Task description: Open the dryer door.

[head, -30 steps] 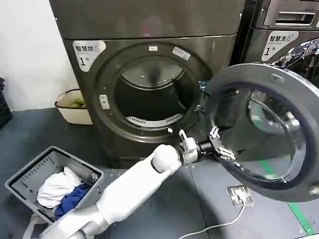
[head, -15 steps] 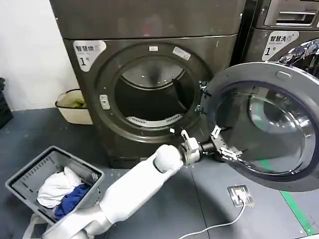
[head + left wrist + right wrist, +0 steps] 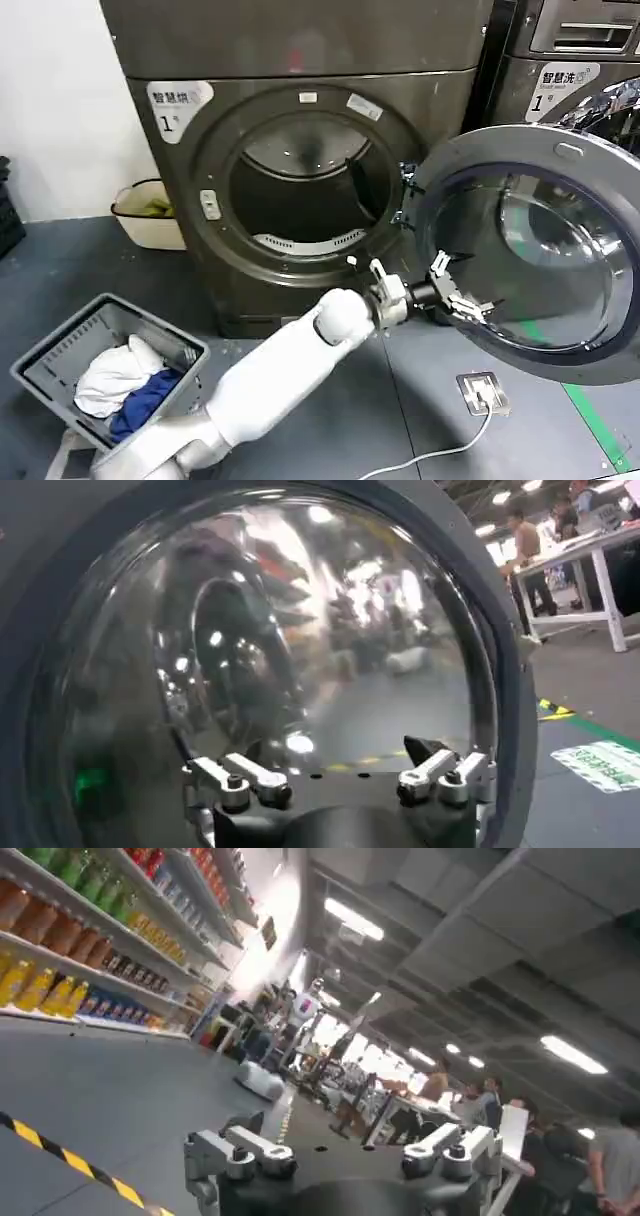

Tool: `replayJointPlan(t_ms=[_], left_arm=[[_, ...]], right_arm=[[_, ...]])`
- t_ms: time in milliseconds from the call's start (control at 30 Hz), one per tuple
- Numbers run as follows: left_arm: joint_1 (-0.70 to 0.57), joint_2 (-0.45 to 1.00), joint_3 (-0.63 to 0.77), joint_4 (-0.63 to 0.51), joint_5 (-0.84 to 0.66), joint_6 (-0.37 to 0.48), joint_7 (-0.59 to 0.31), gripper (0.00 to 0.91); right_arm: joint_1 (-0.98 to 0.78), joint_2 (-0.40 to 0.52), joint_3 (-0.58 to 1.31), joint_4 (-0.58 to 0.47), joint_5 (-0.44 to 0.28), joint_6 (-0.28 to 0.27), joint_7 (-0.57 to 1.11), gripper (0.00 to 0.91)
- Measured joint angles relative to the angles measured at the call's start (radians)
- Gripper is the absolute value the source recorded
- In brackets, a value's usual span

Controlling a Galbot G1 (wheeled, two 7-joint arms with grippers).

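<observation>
The dark grey dryer (image 3: 300, 40) stands with its round drum opening (image 3: 300, 190) uncovered. Its round door (image 3: 545, 150) hangs swung out to the right on hinges at the opening's right edge, inner side facing me. My left arm reaches from the lower left across the floor. My left gripper (image 3: 458, 297) is open at the door's lower left inner rim, with nothing between its fingers. In the left wrist view the door's glass (image 3: 300, 630) bulges close in front of the left gripper (image 3: 340, 780). My right gripper (image 3: 345, 1153) is open, held away from the dryer and facing the room.
A grey laundry basket (image 3: 60, 350) with white and blue clothes sits on the floor at the lower left. A cream bin (image 3: 130, 225) stands left of the dryer. A second machine (image 3: 580, 50) is behind the door. A floor socket (image 3: 483, 392) with a white cable lies below the door.
The door has swung a little farther open to the right, and my left gripper has followed it slightly right along the lower rim.
</observation>
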Motion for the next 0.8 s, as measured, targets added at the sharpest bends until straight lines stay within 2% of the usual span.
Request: replayJointPlan(t_ms=[533,800], left_arm=[[-0.048,-0.101,0.011,0.101,0.013,-0.006,0.000,0.907],[-0.068,-0.104,0.002,0.161,0.020,-0.012,0.000,0.907]], right_arm=[[0.003,0.016,-0.011,0.012,0.000,0.003,-0.001,0.907],[0.006,0.020,-0.014,0.019,0.000,0.001,-0.001,0.907]])
